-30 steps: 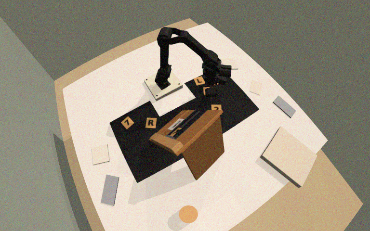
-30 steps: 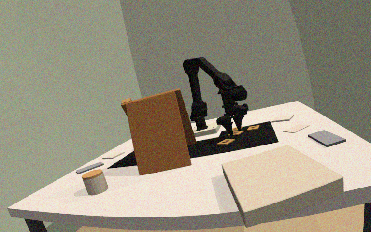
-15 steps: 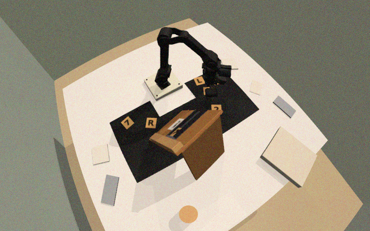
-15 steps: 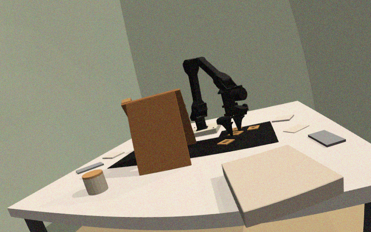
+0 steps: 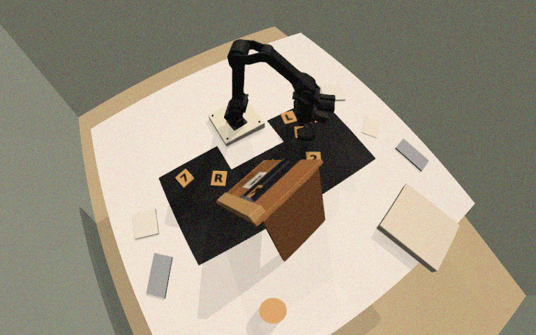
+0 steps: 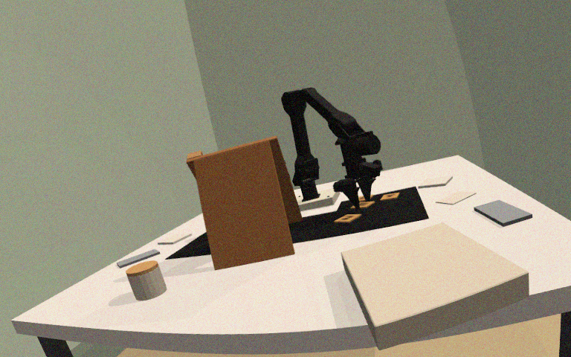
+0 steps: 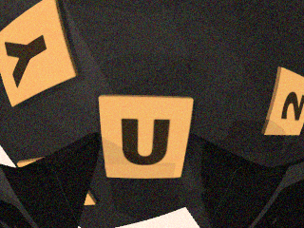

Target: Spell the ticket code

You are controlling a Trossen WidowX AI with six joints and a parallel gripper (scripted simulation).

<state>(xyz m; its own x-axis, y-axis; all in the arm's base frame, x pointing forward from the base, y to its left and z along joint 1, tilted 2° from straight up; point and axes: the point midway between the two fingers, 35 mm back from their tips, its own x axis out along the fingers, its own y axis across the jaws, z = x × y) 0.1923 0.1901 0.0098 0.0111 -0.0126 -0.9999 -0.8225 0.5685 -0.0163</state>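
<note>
The gripper is released, its fingers partly parted with nothing gripped, and the U tile lies flat on the black mat between the two fingertips. The step in hand looks to be picking up that tile. To do it well, keep the wrist square to the tile's side edges, get the tips low enough to take its thin sides without pressing into the mat, and close evenly so that neither finger shoves it askew; the grip should be proved by a small lift before any travel. Just beside the gripper lie the Y tile, the 2 tile to the other side, and the L tile, so a straight rise is safer than a sideways drag. Farther from the gripper, past the 2 tile, stands the sloped board; its rail already holds something tile-coloured near the lower end, its letter too small to read, as is the ticket. Approach the rail's open end with the tile turned to read upright. Farthest off, beyond the board's near end, lie the R tile and the 7 tile.
</note>
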